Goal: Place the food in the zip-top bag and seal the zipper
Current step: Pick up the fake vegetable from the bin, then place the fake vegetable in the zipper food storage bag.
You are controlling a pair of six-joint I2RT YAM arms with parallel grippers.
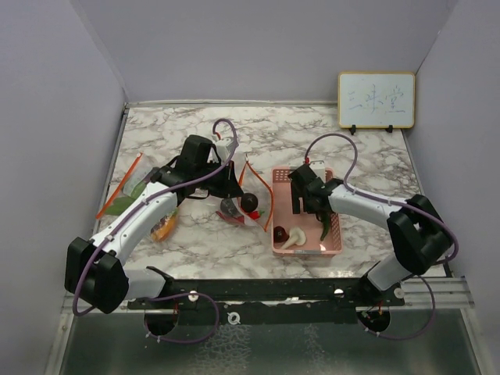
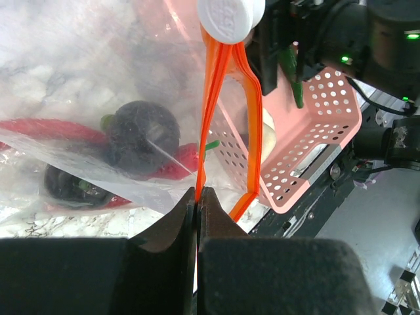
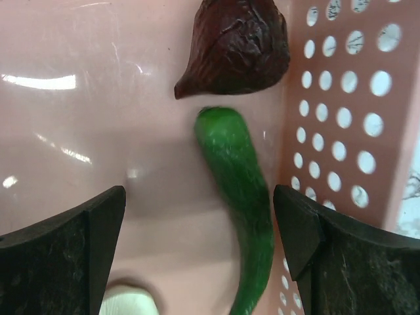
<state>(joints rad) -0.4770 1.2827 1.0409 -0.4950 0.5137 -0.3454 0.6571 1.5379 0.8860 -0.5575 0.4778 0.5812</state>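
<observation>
The clear zip-top bag (image 1: 248, 187) with an orange zipper strip (image 2: 211, 98) and white slider (image 2: 230, 16) is held open beside the pink basket (image 1: 337, 234). My left gripper (image 1: 231, 181) is shut on the zipper strip, jaws pinched together (image 2: 198, 194). Inside the bag lie a dark round piece (image 2: 143, 134), red chili peppers (image 2: 39, 126) and another dark piece (image 2: 69, 185). My right gripper (image 1: 301, 205) is open low inside the basket (image 3: 354, 98), and a green pepper (image 3: 239, 190) lies between its fingers (image 3: 199, 216). A dark wrinkled piece (image 3: 233, 46) and a white mushroom piece (image 1: 295, 237) also lie in the basket.
At the left lie a second clear bag edge with an orange strip (image 1: 119, 186), green leaves (image 1: 121, 205) and an orange carrot (image 1: 165, 227), partly under my left arm. A small whiteboard (image 1: 376, 100) stands at the back right. Grey walls close in the marble table (image 1: 312, 133).
</observation>
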